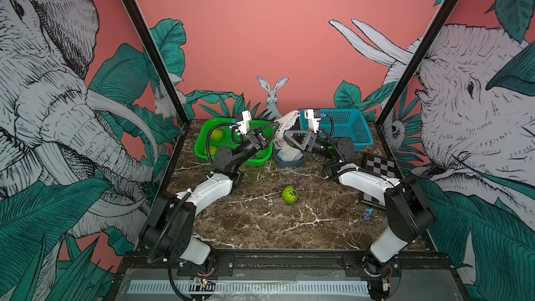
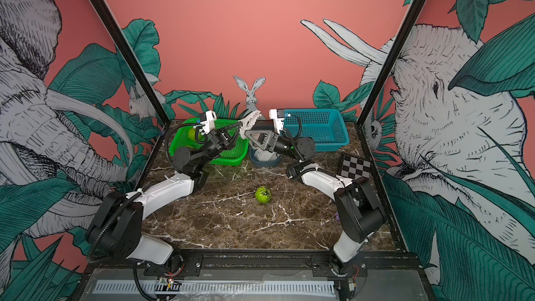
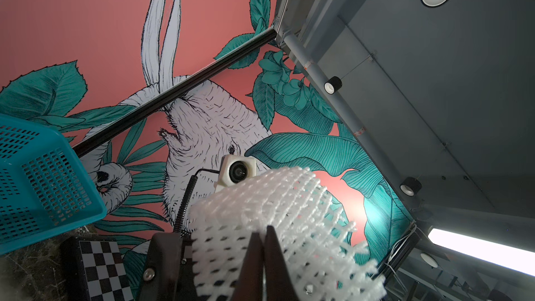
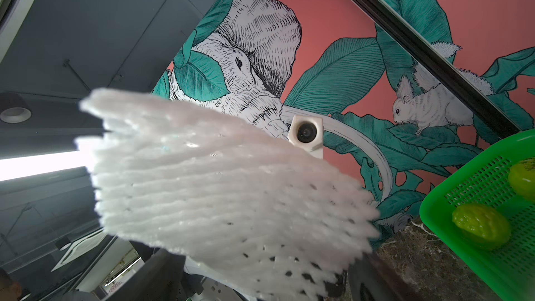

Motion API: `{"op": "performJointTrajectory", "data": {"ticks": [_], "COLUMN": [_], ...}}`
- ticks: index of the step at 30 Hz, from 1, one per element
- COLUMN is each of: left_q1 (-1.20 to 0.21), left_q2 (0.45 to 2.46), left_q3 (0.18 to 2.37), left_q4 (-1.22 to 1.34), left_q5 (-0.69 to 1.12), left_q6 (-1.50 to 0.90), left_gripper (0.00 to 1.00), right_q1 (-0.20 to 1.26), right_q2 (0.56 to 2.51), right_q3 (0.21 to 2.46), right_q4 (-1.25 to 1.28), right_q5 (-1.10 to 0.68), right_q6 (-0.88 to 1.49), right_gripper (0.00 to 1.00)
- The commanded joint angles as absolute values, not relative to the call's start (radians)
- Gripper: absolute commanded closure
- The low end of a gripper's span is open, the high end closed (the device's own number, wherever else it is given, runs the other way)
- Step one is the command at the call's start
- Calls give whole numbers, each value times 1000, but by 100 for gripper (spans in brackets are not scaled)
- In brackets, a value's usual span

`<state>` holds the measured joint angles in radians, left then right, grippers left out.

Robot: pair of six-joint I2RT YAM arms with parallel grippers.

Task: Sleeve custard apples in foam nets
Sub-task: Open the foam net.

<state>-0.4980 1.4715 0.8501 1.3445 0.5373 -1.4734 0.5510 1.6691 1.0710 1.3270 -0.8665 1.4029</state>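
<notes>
Worktop (image 1: 254, 221) is carrying the grey-blue tub (image 1: 289, 165), above which the left tool (image 1: 275, 125) is pinching one foam net (image 1: 287, 120) while the right tool (image 1: 286, 137) is standing spread beside it, gripping nothing. Closing off-centre is probably risking tugging the mesh free; the loose custard apple (image 1: 290, 194), lying well apart, is risking rolling when nudged.

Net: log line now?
left jaws: shut on net | right jaws: open at net | loose fruit: on table | green basket: two fruit

Robot lab cell, calibration checkerboard (image 1: 380, 166)
</notes>
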Motion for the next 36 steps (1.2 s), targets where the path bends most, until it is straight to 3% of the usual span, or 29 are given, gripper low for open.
{"op": "performJointTrajectory", "data": {"ticks": [1, 7, 12, 15, 24, 30, 36], "left_q1": [-502, -502, -485, -473, -471, -471, -472], "left_q2": [1446, 1439, 1432, 1419, 1421, 1430, 1422], "left_q3": [857, 841, 828, 815, 799, 805, 805], "left_q4": [1402, 1403, 1403, 1402, 1403, 1403, 1403], "left_q5": [548, 547, 544, 542, 543, 547, 548], "left_q6": [-1478, -1460, -1468, -1473, -1482, -1487, -1482], "left_gripper": [100, 100, 100, 100, 100, 100, 100], "right_q1": [558, 556, 535, 521, 520, 519, 517], "right_q2": [1670, 1659, 1641, 1629, 1609, 1585, 1580], "right_q3": [1109, 1109, 1083, 1069, 1060, 1063, 1058], "right_q4": [1413, 1412, 1411, 1412, 1414, 1413, 1413], "right_q5": [-841, -856, -842, -839, -847, -839, -806], "right_q6": [1453, 1462, 1462, 1458, 1439, 1430, 1442], "right_gripper": [18, 38, 42, 42, 27, 26, 32]}}
